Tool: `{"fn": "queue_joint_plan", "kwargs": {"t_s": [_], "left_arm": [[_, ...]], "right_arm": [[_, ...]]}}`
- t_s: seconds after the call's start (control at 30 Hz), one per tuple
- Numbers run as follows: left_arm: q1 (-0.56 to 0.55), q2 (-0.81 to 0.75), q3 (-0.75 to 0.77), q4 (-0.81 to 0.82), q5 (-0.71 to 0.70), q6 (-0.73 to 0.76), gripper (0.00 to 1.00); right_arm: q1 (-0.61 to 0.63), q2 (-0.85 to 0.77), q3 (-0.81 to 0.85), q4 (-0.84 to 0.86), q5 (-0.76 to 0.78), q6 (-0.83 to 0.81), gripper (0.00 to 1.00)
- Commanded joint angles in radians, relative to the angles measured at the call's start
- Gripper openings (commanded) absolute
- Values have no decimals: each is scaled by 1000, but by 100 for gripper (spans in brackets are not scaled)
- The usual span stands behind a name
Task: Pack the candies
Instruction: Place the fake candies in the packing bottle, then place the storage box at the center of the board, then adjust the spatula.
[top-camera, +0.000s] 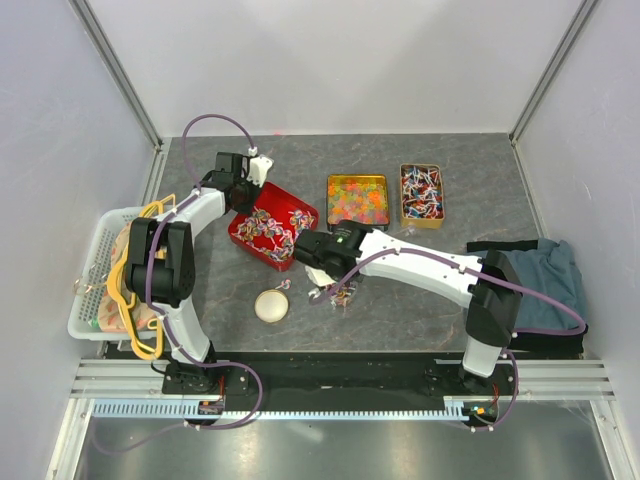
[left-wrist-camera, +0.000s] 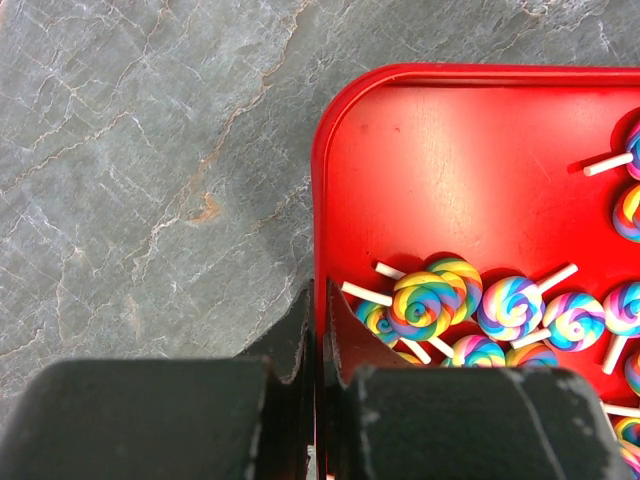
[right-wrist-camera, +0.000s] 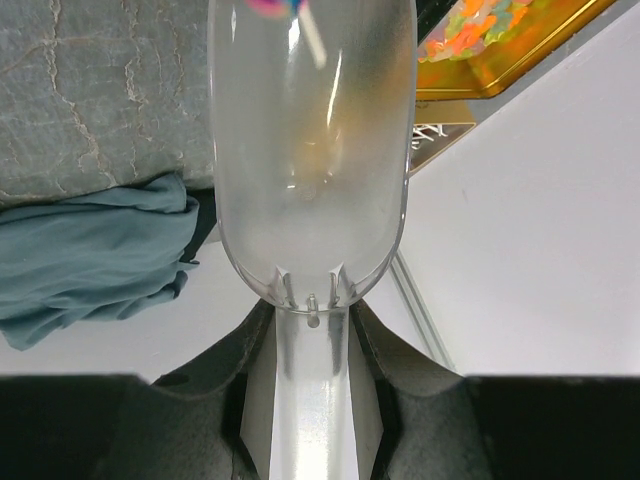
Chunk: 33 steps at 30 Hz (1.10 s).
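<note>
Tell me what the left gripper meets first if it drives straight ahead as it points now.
The left gripper is shut on the side wall of the red tray, so it would likely push the tray itself first. The lollipops lie beside that line, inside the tray.
</note>
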Motion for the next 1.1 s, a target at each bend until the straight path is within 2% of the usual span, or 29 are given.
{"fn": "queue_joint_plan", "kwargs": {"t_s": [0.0, 0.27, 0.4, 0.53, 0.67, 0.73, 0.77, 0.9, 0.97, 1.07], "left_arm": [[2, -40, 9, 48, 45, -23, 2], [2, -37, 11, 48, 44, -22, 2], [4, -39, 18, 49, 71, -23, 2], [4, 4, 54, 31, 117, -37, 2], [13, 73, 116, -7, 166, -56, 11], [22, 99, 132, -15, 186, -66, 15], [25, 107, 144, -20, 194, -68, 22], [47, 130, 170, -38, 189, -74, 27], [56, 132, 179, -41, 191, -83, 36], [76, 116, 202, -61, 214, -97, 36]], "right_arm": [[25, -16, 27, -104, 43, 11, 0], [50, -40, -22, -106, 38, 29, 0], [38, -48, 45, -72, 29, 25, 0], [-14, -34, 145, 0, -58, 43, 0], [-77, -45, 142, 136, -179, 66, 0], [-94, -40, 144, 149, -230, 89, 0], [-106, -39, 145, 153, -250, 95, 0], [-122, -39, 135, 176, -318, 101, 0], [-132, -39, 133, 198, -335, 100, 0], [-149, -31, 132, 259, -348, 109, 0]]}}
